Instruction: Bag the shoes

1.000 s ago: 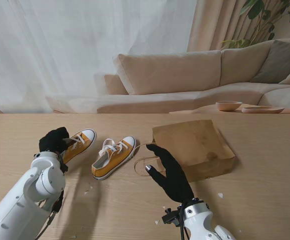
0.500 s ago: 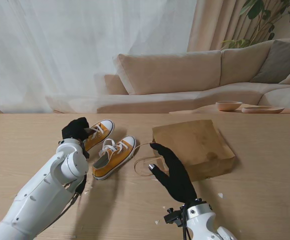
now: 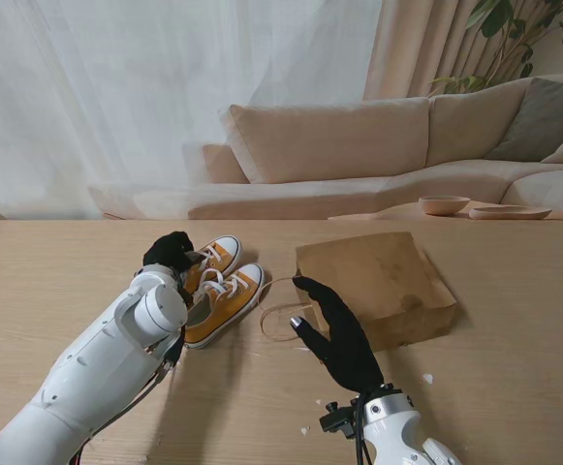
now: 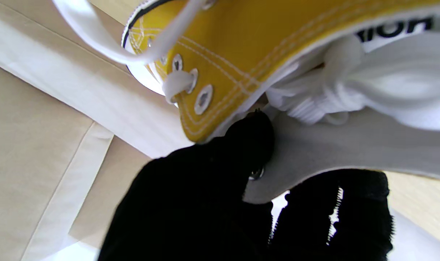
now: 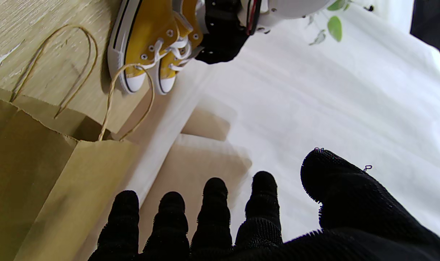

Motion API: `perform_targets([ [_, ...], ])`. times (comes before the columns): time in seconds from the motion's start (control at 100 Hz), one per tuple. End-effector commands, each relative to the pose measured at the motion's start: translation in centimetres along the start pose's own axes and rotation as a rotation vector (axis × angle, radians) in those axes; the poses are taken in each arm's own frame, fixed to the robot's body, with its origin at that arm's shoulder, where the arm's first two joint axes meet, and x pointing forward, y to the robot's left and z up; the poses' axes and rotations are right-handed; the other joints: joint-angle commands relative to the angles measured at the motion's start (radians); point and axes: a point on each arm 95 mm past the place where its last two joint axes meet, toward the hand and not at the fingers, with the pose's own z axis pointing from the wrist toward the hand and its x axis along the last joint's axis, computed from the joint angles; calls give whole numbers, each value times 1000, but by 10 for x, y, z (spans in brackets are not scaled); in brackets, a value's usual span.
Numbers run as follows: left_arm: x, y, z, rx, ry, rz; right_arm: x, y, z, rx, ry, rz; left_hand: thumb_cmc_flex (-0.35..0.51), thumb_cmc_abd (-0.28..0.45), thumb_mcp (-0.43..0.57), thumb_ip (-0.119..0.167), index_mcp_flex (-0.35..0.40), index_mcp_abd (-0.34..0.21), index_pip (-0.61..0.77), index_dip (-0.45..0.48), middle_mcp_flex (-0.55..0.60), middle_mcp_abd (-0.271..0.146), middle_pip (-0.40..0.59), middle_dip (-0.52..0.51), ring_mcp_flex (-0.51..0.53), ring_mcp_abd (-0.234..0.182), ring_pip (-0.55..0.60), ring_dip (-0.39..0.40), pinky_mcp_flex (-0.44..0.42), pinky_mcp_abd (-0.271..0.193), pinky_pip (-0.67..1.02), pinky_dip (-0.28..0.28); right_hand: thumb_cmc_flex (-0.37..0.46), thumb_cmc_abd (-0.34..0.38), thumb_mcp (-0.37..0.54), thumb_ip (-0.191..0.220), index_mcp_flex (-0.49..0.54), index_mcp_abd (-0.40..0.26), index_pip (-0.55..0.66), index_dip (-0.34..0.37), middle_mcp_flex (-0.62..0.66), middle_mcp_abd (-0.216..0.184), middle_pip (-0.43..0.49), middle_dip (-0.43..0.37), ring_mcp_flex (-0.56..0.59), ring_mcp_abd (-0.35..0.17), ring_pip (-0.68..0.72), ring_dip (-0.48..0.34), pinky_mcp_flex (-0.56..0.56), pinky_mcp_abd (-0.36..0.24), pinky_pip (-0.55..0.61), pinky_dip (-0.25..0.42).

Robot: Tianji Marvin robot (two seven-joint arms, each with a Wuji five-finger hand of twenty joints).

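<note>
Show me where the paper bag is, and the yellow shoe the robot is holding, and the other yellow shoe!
paper bag (image 3: 373, 281): stand view, on its flat brown side.
held yellow shoe (image 3: 218, 258): stand view, on its canvas near the toe.
other yellow shoe (image 3: 231, 301): stand view, on its yellow side, lying on the table.

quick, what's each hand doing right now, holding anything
Left hand: shut on the farther yellow sneaker, gripping it at the heel opening.
Right hand: open, fingers spread, holding nothing, beside the paper bag.
</note>
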Motion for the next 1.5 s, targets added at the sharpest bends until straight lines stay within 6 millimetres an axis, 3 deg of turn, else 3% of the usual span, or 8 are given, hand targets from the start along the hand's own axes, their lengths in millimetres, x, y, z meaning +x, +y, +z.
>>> perform_targets([
  [0.0, 16, 1, 3, -11, 28, -28, 1, -4, 0, 15, -7, 9, 124, 140, 168, 75, 181, 12, 247, 117, 150, -64, 364, 203, 50, 15, 50, 25, -10, 31, 48, 11, 9, 11, -23, -32, -3, 1, -1, 18, -17, -19, 12, 4, -7, -18, 9, -2, -3, -7, 8, -8],
  [0.63, 19, 9, 8, -153, -5, -39, -1, -4, 2, 23, -15, 5, 137, 162, 134, 67, 156, 29, 199, 101, 121, -51, 326, 205, 20, 17, 23, 43, -46, 17, 35, 13, 10, 12, -24, -32, -5, 1, -1, 18, -17, -20, 10, 3, -8, -18, 8, -2, -3, -7, 8, -8],
  [0.74, 21, 12, 8, -179, -2, -70, -1, -4, 3, 23, -15, 5, 144, 166, 110, 58, 123, 51, 98, 37, 82, -21, 233, 167, -17, 39, -55, 29, -81, 2, 17, -19, 10, 12, -24, -32, -4, 0, -1, 18, -17, -19, 10, 3, -8, -18, 8, -1, -3, -7, 8, -8],
  [0.82, 21, 14, 6, -200, -4, -68, -1, -4, 2, 22, -15, 5, 141, 127, 91, 45, 47, 63, -69, -112, 1, 5, 27, 75, -88, 55, -227, 11, -152, -19, -12, -95, 10, 12, -24, -32, -4, 1, -1, 18, -17, -20, 10, 3, -7, -18, 9, -1, -3, -7, 8, -8],
  [0.95, 20, 13, 5, -223, -31, -30, -1, -3, 2, 20, -15, 6, 94, 118, 69, 99, -84, 63, -253, -297, -189, 3, -112, -124, -232, 13, -416, -41, -264, -71, -53, -127, 10, 12, -24, -32, -4, 0, -1, 18, -17, -18, 10, 3, -7, -18, 9, -1, -3, -7, 8, -8],
  [1.07, 18, 12, 4, -232, -52, -4, -1, -3, 2, 18, -14, 7, 5, 215, 42, 224, -214, 37, -363, -387, -395, -26, -177, -362, -469, -84, -511, -286, -387, -134, -235, -202, 10, 11, -24, -32, -4, 1, -1, 18, -16, -20, 10, 4, -7, -17, 10, -1, -3, -6, 8, -8],
  [1.36, 17, 7, 1, -237, -45, -9, -1, -3, 2, 19, -13, 7, -26, 215, -47, 246, -345, 7, -454, -440, -581, -75, -241, -405, -645, -182, -707, -363, -441, -206, -626, -232, 11, 12, -24, -32, -5, 0, -1, 18, -17, -20, 10, 4, -7, -18, 11, 0, -3, -7, 8, -8],
  [1.49, 18, 2, -1, -235, -36, -16, -1, -4, 2, 21, -13, 6, -75, 223, -145, 250, -380, -13, -500, -460, -649, -92, -286, -439, -711, -229, -835, -415, -457, -247, -926, -143, 11, 11, -24, -32, -4, 0, 0, 18, -16, -20, 10, 3, -7, -17, 11, 0, -3, -6, 8, -8],
])
